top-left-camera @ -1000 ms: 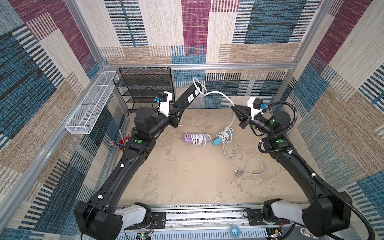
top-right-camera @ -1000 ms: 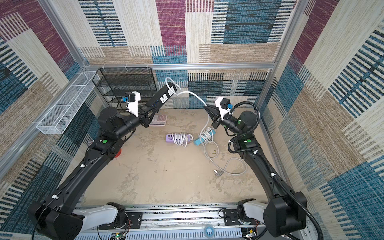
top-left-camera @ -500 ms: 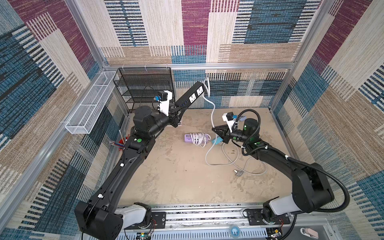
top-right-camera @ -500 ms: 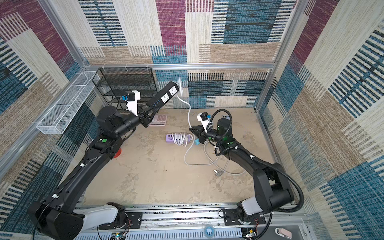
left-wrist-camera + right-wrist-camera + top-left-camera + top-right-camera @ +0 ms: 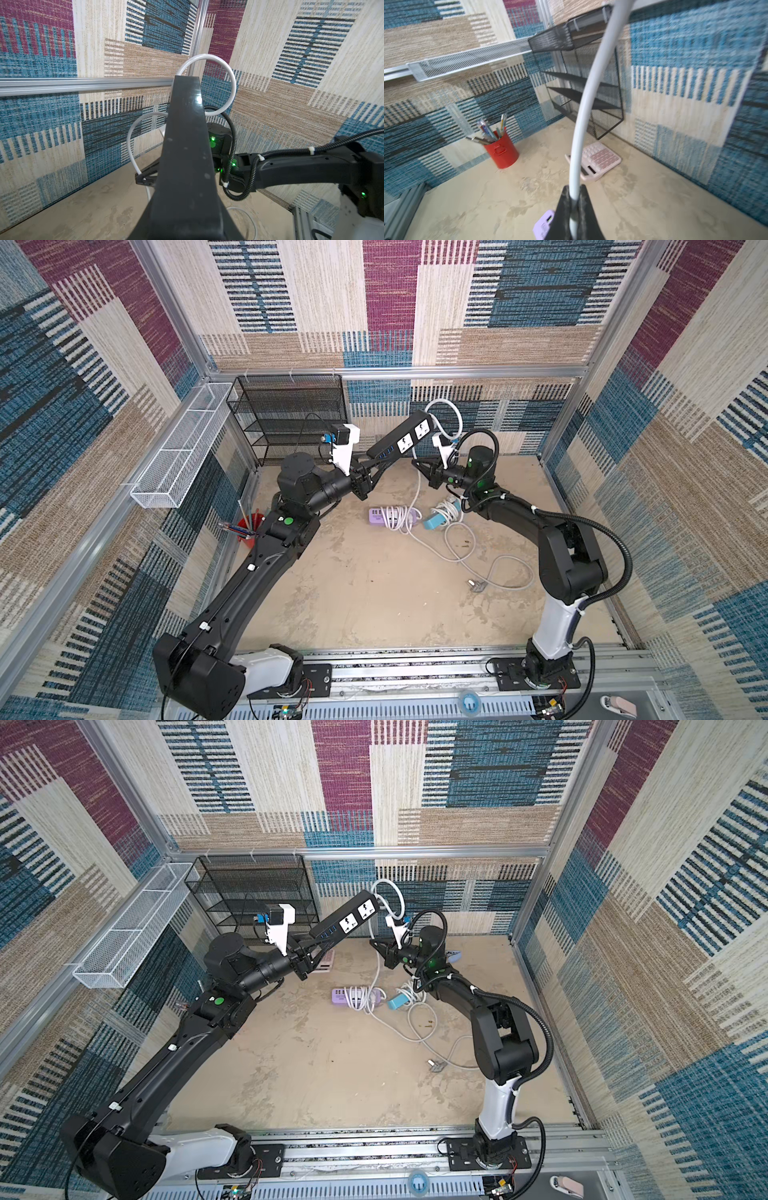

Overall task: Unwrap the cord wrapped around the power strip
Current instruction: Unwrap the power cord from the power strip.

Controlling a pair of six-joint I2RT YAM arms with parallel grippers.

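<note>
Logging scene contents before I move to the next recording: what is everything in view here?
black power strip: 1, black, held up above the table
white cord: 1, white, loops off the strip's far end and hangs to the table
plug: 1, grey, on the table
purple power strip: 1, purple, mid-table, cord wrapped round it
blue power strip: 1, blue, beside the purple one, cord bundled on it
pen cup: 1, red, holding pens, near the left arm
calculator: 1, pink, near the rack
mesh rack: 1, black, back corner
mesh basket: 1, white, side wall
left gripper: shut on the black power strip
right gripper: shut on the white cord
</note>
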